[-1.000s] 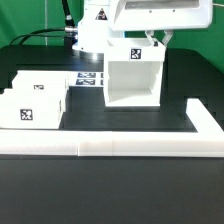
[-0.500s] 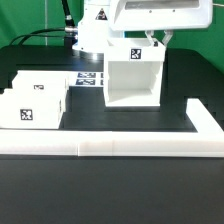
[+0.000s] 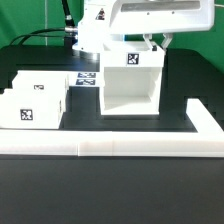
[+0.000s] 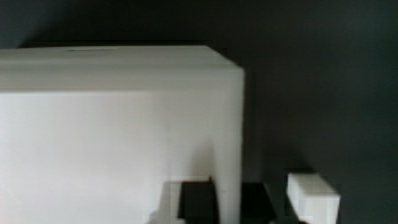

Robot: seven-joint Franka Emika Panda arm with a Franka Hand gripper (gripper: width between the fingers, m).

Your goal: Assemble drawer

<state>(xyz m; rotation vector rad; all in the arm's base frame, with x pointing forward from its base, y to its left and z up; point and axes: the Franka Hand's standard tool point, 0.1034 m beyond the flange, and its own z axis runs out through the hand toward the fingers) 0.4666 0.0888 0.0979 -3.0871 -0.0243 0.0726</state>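
Observation:
The drawer's casing (image 3: 130,90), a white open-fronted cube with a tag on top, stands on the black table in the middle of the exterior view. My gripper (image 3: 155,42) is on the top edge of its side wall on the exterior view's right. In the wrist view the casing (image 4: 107,120) fills most of the frame, and my gripper (image 4: 231,205) straddles its side wall, shut on it. Two white tagged trays (image 3: 45,85) (image 3: 28,112) sit one behind the other at the exterior view's left, untouched.
The marker board (image 3: 88,78) lies flat behind the casing, partly hidden by it. A long low white border wall (image 3: 110,148) runs along the front and turns back at the exterior view's right (image 3: 205,122). The robot base stands behind.
The casing, held in my gripper, has shifted toward the exterior view's left and a little nearer the front wall. The trays have not moved.

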